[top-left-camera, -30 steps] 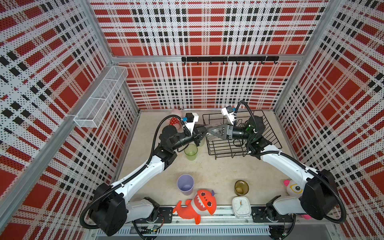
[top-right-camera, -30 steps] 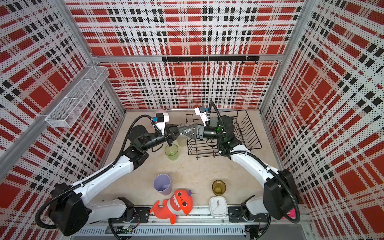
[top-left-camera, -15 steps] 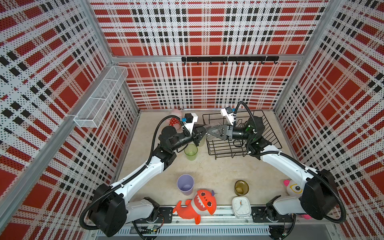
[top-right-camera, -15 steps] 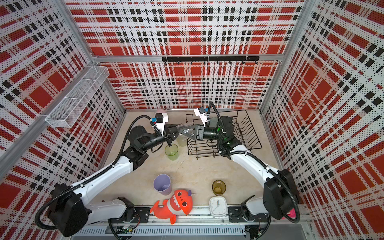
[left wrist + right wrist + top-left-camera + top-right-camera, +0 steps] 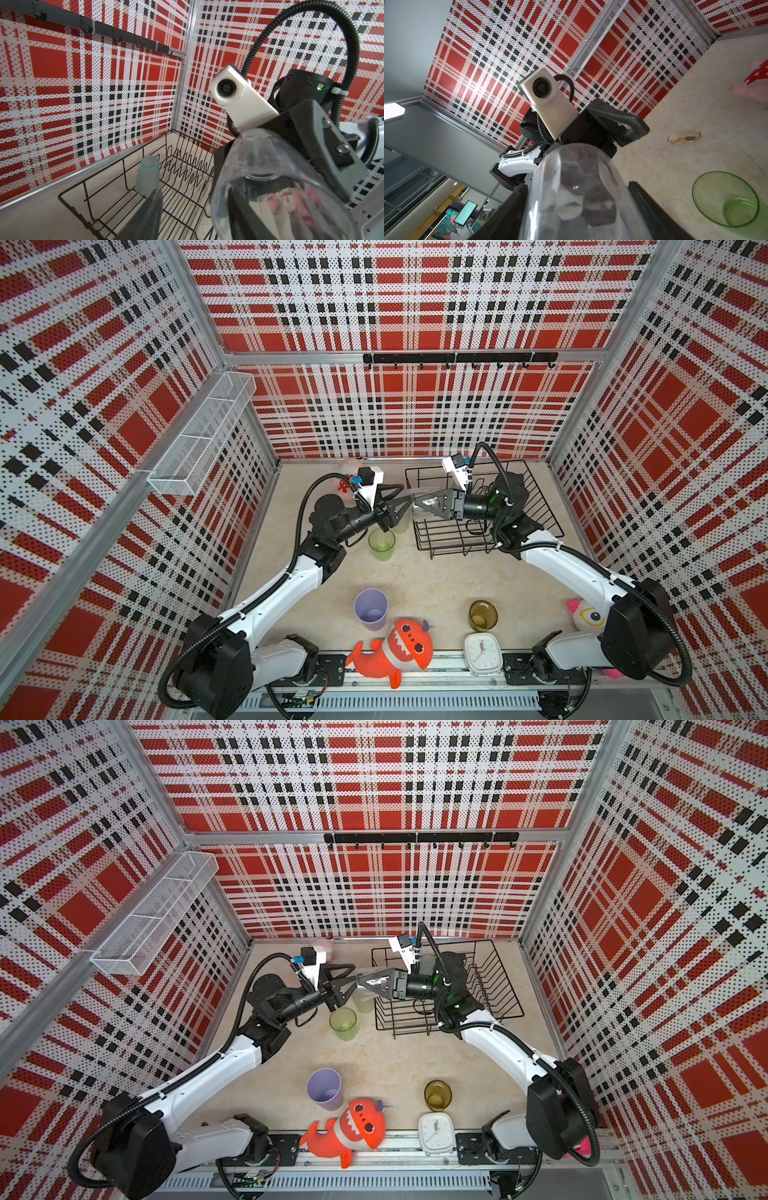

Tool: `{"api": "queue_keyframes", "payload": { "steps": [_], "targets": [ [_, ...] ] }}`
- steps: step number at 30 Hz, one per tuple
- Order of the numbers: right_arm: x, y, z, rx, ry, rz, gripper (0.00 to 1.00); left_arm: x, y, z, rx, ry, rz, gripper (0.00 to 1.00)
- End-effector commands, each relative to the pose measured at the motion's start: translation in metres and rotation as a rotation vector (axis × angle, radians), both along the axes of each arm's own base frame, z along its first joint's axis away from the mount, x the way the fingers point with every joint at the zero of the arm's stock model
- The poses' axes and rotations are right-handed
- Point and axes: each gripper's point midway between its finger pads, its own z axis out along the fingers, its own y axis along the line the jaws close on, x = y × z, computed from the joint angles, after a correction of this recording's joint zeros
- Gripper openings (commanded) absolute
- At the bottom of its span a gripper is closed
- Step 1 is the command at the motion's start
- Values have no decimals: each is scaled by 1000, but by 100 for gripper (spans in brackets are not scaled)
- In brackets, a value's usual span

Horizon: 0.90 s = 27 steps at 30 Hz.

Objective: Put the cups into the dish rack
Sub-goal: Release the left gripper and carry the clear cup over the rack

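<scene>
Clear glass point(image 5: 259, 166) hangs in mid-air between your arms, lying on its side, long axis running across, left to right; which end is the mouth cannot be told; your left gripper point(image 5: 404, 494) stands spread, clear of it, so draw back along that axis; your right gripper point(image 5: 424, 506) pinches the glass; lift it over the dish rack point(image 5: 540, 506) wall.

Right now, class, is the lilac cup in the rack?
No: the lilac cup stands on the table, well apart from the rack.
</scene>
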Motion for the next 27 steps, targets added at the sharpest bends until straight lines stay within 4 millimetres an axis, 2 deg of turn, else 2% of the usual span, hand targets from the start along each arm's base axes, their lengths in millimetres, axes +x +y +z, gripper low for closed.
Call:
{"api": "queue_keyframes", "payload": {
  "steps": [1, 5, 7, 12, 13, 14, 16, 19, 21, 25, 27],
  "targets": [
    [18, -10, -10, -31, 16, -70, 73, 1, 19, 7, -25, -16, 49, 55],
    [61, -35, -53, -240, 39, -250, 73, 8, 50, 3, -39, -10, 158, 56],
    [81, -49, -83, -437, 24, -357, 73, 12, 68, 0, -48, 0, 235, 57],
    [119, -83, -137, -802, 5, -511, 73, 26, 100, -17, -27, 76, 385, 58],
    [125, -88, -142, -848, 2, -533, 73, 26, 101, -20, -24, 88, 387, 58],
    [130, -95, -149, -897, 3, -558, 73, 32, 113, -24, -21, 102, 424, 59],
    [139, -106, -158, -974, -2, -603, 73, 38, 125, -31, -15, 139, 482, 63],
    [149, -120, -169, -1070, -16, -653, 73, 46, 140, -43, 21, 171, 582, 76],
    [154, -127, -179, -1123, -17, -678, 73, 51, 152, -50, 45, 188, 661, 81],
    [161, -141, -199, -1218, -18, -714, 73, 55, 167, -60, 83, 228, 757, 97],
    [164, -147, -209, -1260, -21, -729, 73, 55, 175, -62, 78, 234, 805, 98]
  ]
}}
